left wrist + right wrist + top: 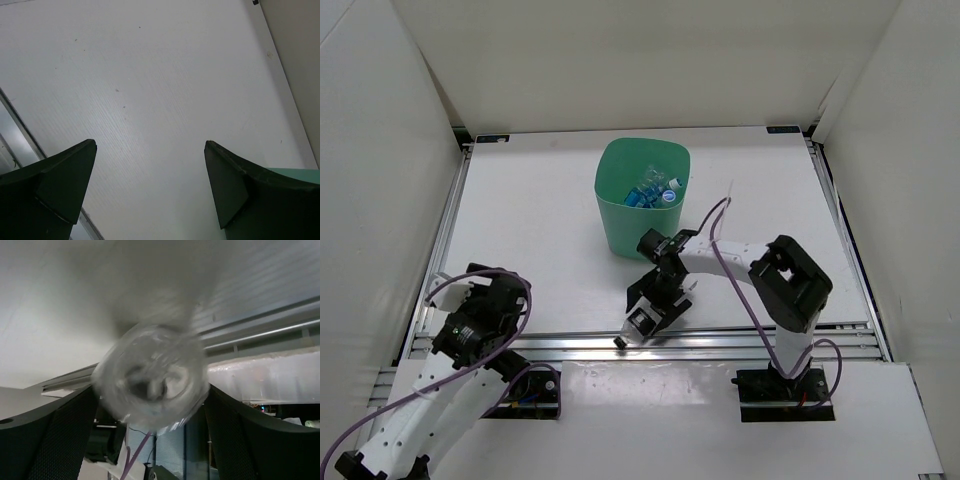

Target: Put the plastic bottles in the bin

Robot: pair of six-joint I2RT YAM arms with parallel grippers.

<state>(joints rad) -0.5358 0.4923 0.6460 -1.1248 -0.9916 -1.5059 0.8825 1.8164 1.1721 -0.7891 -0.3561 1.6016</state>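
The mint-green bin (620, 215) stands at the middle back of the table. Several bottles (655, 192), clear with blue labels and caps, lie inside it. My right gripper (646, 314) reaches toward the table's front edge and is closing on a small clear bottle (636, 326) whose dark cap end (620, 342) points at the front rail. In the right wrist view the bottle's round clear base (150, 377) fills the gap between the fingers (60, 430) and is blurred. My left gripper (485, 290) is open and empty at the front left, over bare table (150, 100).
An aluminium rail (720, 345) runs along the table's front edge, right under the small clear bottle. White walls close in the table at the left, back and right. A sliver of the bin (295, 172) shows behind my left gripper's right finger.
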